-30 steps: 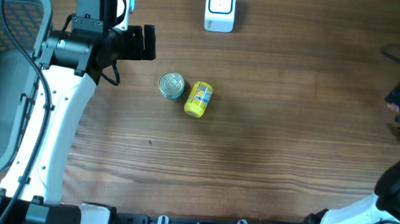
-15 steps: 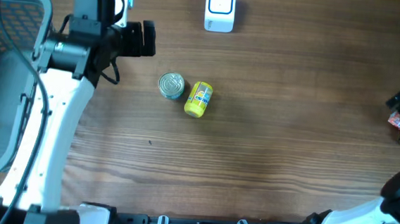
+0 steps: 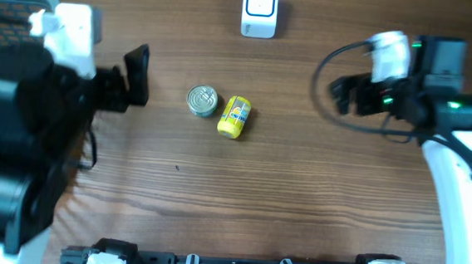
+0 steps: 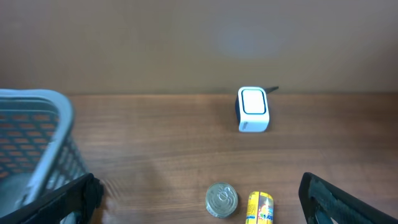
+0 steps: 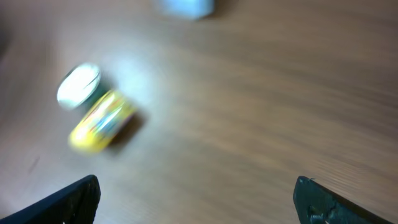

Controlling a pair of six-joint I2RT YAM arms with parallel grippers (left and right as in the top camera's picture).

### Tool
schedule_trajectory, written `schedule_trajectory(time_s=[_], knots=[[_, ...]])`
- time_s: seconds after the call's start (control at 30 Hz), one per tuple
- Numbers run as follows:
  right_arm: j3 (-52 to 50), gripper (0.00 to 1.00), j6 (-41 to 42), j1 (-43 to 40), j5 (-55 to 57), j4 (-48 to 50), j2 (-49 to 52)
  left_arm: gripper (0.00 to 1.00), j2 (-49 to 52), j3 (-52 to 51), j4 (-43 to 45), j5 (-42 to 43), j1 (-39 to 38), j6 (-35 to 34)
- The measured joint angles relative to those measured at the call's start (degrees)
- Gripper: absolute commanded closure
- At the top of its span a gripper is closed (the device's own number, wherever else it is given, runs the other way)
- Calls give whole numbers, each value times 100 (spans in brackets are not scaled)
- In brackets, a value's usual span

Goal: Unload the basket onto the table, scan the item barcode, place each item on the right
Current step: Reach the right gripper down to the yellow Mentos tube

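1. i am looking down on a brown wooden worktop (image 3: 298,195) with one robot arm at each side; neither arm has hold of anything.
2. the items to be scanned sit left of the middle of the worktop, between the two arms: a silver-topped tin (image 3: 202,100) stands upright, and a small yellow container (image 3: 234,117) with a printed label lies on its side just to the right of it; i cannot tell whether the two touch; no barcode is legible in any view.
3. a white barcode scanner (image 3: 259,10) with a dark-rimmed window stands at the far edge of the worktop, well apart from the two items and slightly to their right.
4. the left end effector (image 3: 136,77) hovers to the left of the tin, apart from it; in its wrist view the two dark fingers (image 4: 62,202) sit at the bottom corners, spread wide, with only bare worktop and the two items between them; it is fully open and empty.
5. the right end effector (image 3: 347,94) is above the right part of the worktop, well apart from the items, pointing toward them; its wrist view is blurred, yet the fingers stand wide apart at the lower corners with nothing between them.
6. a grey mesh basket (image 4: 43,124) stands at the left edge, beside the left arm.
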Motion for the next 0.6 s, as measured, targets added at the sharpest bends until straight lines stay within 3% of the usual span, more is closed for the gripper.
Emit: schedule_trajectory(time_s=[0.1, 0.2, 0.5, 0.6], knots=[[0, 0, -367, 627, -380, -221, 297, 0, -448, 0, -251, -81, 0, -2], [0, 0, 105, 1036, -448, -142, 612, 0, -717, 2, -599, -317, 0, -50], [0, 0, 3510, 2358, 52, 881, 1069, 0, -798, 0, -1097, -560, 0, -94], [0, 0, 4758, 2741, 603, 798, 1226, 0, -796, 0, -1130, -562, 0, -96]])
